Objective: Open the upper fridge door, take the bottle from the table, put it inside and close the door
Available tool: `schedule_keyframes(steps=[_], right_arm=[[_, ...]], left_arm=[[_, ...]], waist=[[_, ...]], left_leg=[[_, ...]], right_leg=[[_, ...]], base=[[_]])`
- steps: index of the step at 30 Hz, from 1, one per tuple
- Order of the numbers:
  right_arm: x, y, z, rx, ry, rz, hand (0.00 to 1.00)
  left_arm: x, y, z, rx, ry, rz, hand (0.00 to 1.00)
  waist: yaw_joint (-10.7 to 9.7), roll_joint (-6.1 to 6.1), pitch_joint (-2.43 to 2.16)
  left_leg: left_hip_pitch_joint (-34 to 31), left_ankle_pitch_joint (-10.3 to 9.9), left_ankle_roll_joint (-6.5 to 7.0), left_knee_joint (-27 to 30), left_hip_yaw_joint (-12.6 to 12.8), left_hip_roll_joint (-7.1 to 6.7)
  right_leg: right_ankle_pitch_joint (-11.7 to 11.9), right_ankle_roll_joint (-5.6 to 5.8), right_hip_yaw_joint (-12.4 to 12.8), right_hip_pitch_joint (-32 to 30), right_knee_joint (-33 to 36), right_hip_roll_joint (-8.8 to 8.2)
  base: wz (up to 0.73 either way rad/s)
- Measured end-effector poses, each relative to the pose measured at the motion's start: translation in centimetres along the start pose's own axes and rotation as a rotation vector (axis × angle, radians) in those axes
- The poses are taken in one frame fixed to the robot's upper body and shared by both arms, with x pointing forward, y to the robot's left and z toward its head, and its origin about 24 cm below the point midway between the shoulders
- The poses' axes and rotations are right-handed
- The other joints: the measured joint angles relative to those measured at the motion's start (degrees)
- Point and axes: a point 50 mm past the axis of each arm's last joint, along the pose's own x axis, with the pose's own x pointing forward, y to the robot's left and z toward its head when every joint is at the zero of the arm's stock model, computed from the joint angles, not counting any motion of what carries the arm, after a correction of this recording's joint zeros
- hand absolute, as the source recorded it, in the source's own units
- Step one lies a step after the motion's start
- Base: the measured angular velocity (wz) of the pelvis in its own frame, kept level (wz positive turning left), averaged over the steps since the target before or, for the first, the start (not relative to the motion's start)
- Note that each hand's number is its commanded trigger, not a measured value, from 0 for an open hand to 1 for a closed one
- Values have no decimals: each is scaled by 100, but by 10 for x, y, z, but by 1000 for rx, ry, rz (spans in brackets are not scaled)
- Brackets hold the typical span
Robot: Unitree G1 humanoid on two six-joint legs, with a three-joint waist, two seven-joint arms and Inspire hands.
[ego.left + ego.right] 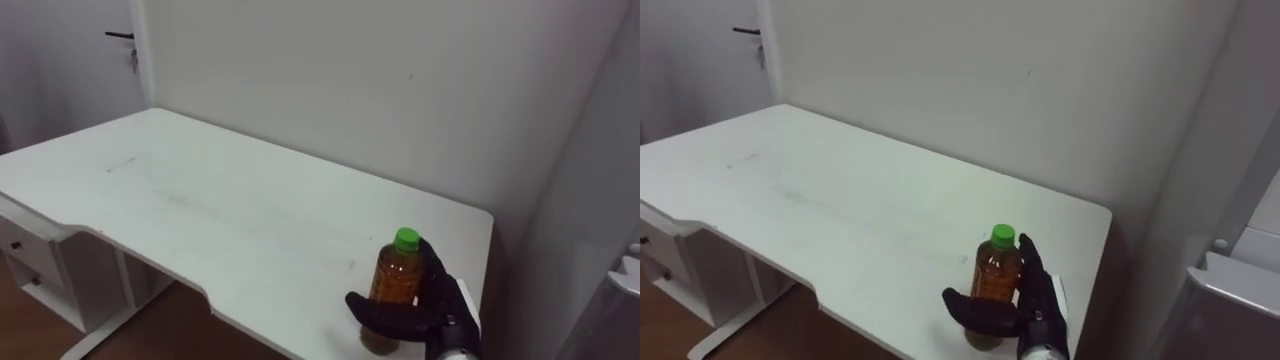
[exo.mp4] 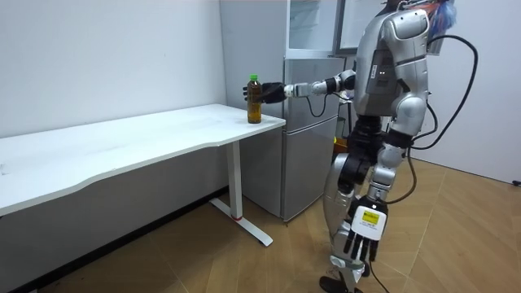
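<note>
A clear bottle (image 1: 398,285) of brown drink with a green cap stands upright on the white table (image 1: 200,200), close to its right end and front edge. My right hand (image 1: 420,312) comes in from the lower right. Its thumb passes across the bottle's near side and its fingers are still open along the far side. In the room view I stand beside the grey fridge (image 2: 313,130), right arm stretched out to the bottle (image 2: 255,102). My left hand (image 2: 362,236) hangs low at my side, fingers relaxed and holding nothing.
The fridge stands right against the table's end, and its tall side (image 1: 600,200) rises on the right. A wall runs behind the table. A drawer unit (image 1: 30,265) sits under the table's left end, and a door (image 1: 120,50) is at far left.
</note>
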Motion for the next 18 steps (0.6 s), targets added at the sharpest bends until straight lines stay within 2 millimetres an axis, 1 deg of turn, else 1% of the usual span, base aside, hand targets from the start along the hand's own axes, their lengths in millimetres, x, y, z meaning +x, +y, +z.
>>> schedule_keyframes(steps=[1,4,8,10,13,14,15,16,18], right_arm=[[0,0,0,0,1,-8,0],[1,-1,0,1,3,-23,0],[5,-3,0,13,26,-50,0],[6,-7,-4,19,50,-78,0],[6,-13,-13,21,91,-129,0],[6,-13,-13,20,93,-136,0],[6,-13,-13,17,92,-147,0],[6,-14,-13,16,92,-157,0],[6,-15,-13,15,91,-180,0]], left_arm=[[0,1,0,-1,4,1,0],[0,2,0,-2,8,-4,0],[0,4,2,-1,3,3,0],[0,6,2,-1,5,9,0],[0,5,2,-3,7,10,0],[0,6,1,-2,8,11,0],[0,6,1,-2,9,19,0],[0,7,0,-2,12,30,0],[0,8,-1,-7,13,43,0]], waist=[[9,-14,0],[11,-19,-2],[9,-21,-4],[2,-21,-6],[21,-20,-7],[22,-28,-13],[21,-53,-30],[24,-44,-23],[30,-51,-29]], left_leg=[[-24,1,2,20,-38,-7],[-55,3,6,55,-128,-24],[-104,18,8,69,-187,-37],[-123,28,12,77,-267,-60],[-148,46,32,71,-279,-83],[-161,48,34,74,-277,-86],[-175,52,39,75,-253,-87],[-173,53,40,86,-241,-87],[-171,55,43,114,-241,-89]], right_leg=[[0,0,-53,1,2,-6],[0,0,-97,12,6,-15],[0,0,-228,3,5,-42],[0,0,-256,7,7,-74],[-8,13,-249,-9,12,-83],[-8,13,-248,-21,14,-79],[-8,13,-223,-52,17,-81],[-8,13,-211,-55,17,-83],[-8,13,-212,-50,17,-80]], base=[[15],[15],[11],[14],[6],[-3],[-6],[-6],[0]])
